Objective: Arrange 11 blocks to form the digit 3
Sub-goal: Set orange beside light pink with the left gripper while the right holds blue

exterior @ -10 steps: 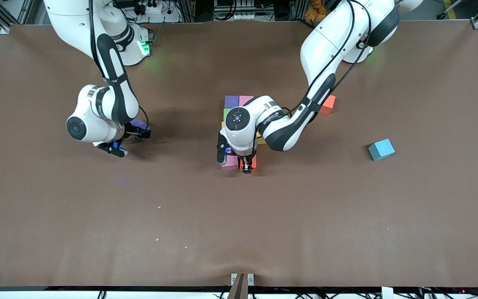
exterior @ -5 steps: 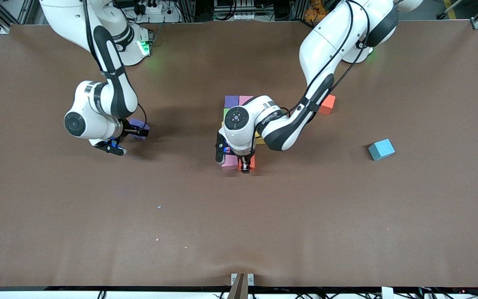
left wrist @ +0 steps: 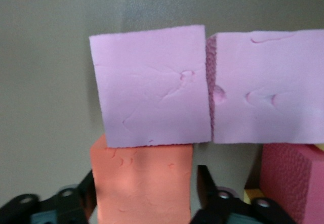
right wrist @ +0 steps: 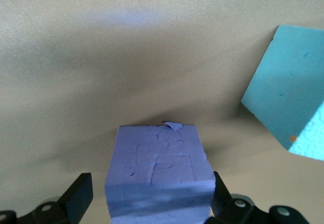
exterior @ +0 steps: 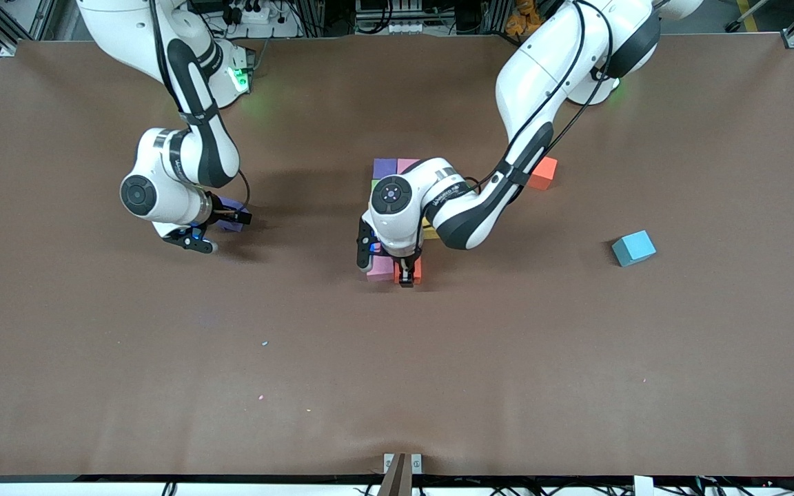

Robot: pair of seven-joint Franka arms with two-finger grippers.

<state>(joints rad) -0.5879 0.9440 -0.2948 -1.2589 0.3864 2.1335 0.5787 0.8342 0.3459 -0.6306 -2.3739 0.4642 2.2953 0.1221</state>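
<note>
The left gripper (exterior: 405,275) has its fingers (left wrist: 210,188) spread either side of a red block (left wrist: 144,181), apart from its sides, at the digit's (exterior: 397,220) end nearest the front camera, touching a pink block (left wrist: 152,85). The right gripper (exterior: 221,224), fingers (right wrist: 81,193) spread, straddles a purple block (right wrist: 159,171) on the worktop (exterior: 163,358) beside a light-blue cube (right wrist: 291,102)

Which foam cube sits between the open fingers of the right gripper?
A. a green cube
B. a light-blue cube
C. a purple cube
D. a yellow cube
C: in the right wrist view the purple foam cube sits between the right gripper's open fingers.
</note>
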